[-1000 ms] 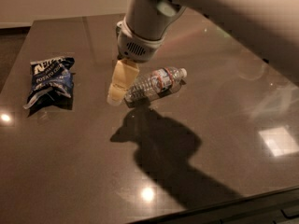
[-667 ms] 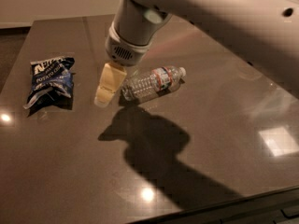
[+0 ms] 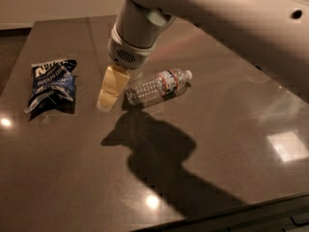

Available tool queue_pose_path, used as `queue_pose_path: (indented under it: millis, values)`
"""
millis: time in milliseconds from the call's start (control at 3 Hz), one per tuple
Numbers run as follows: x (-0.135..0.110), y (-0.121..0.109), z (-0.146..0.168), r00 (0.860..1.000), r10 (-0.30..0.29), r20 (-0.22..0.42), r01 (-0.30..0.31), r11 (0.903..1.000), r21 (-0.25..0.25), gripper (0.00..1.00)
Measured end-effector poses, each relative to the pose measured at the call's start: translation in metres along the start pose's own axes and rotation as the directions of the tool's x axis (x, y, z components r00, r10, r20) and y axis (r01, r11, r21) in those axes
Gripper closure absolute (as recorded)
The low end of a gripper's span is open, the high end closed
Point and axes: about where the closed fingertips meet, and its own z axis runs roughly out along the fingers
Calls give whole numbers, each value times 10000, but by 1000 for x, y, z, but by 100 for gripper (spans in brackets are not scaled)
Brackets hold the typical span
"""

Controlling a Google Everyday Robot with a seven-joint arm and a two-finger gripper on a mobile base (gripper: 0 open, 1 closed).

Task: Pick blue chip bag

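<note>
Gripper [image 3: 110,92] shifted left, between blue chip bag [image 3: 50,83] and bottle [image 3: 157,87] | grip state unclear

- One chip bag [image 3: 50,83], blue with white lettering, lying at the left of the table.
- One plastic bottle [image 3: 157,86], clear, lying on its side.
- One table [image 3: 217,144], dark and glossy.
- One robot arm [image 3: 193,8], carrying one gripper [image 3: 107,98], which hangs over the table between bag and bottle, nearer the bottle.
</note>
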Motion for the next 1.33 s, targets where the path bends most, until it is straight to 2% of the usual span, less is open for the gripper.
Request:
queue_pose_path:
  millis: [667,1333]
  values:
    - [-37,2,27,9961,-724,496,726,9974,-27,0]
    - [-72,0,74,9883,-1261,854,1287,9913,-260,0]
